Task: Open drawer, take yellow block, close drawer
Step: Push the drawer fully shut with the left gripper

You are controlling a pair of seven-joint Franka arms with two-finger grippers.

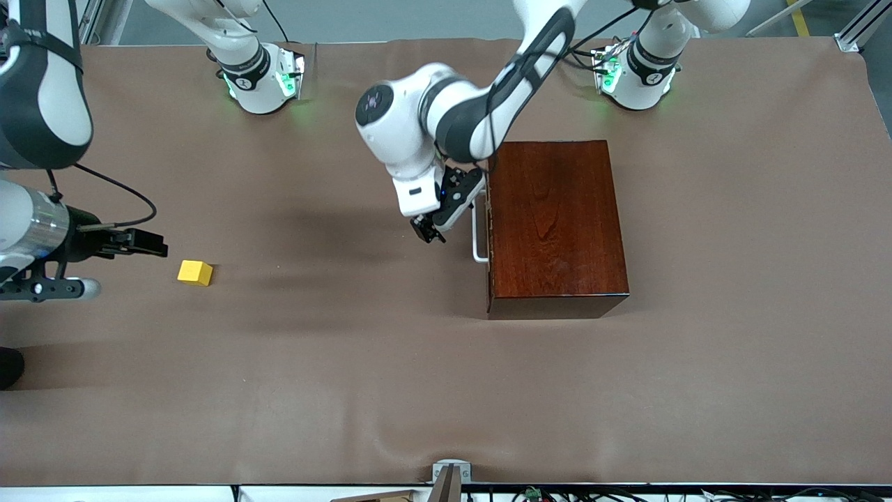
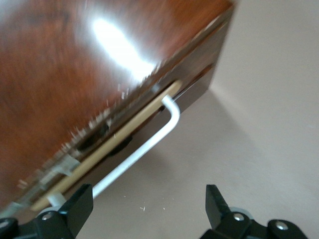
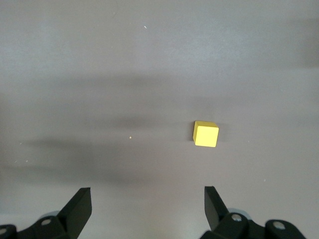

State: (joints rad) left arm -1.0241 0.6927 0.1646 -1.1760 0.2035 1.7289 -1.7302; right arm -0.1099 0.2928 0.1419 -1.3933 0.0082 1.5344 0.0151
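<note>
The dark reddish-brown wooden box (image 1: 557, 223) stands toward the left arm's end of the table. Its drawer (image 2: 197, 92) shows only a thin strip of pale wood above the front, and its white bar handle (image 1: 477, 237) faces the right arm's end. My left gripper (image 1: 428, 230) is open and empty just beside the handle (image 2: 144, 149), not touching it. The yellow block (image 1: 195, 272) lies on the mat toward the right arm's end. My right gripper (image 1: 150, 244) is open and empty high above the table, well away from the block (image 3: 206, 134).
A brown mat (image 1: 348, 362) covers the table. The arms' bases (image 1: 261, 80) stand along the edge farthest from the front camera. A metal clamp (image 1: 449, 474) sits at the nearest edge. A dark object (image 1: 8, 366) shows at the right arm's end.
</note>
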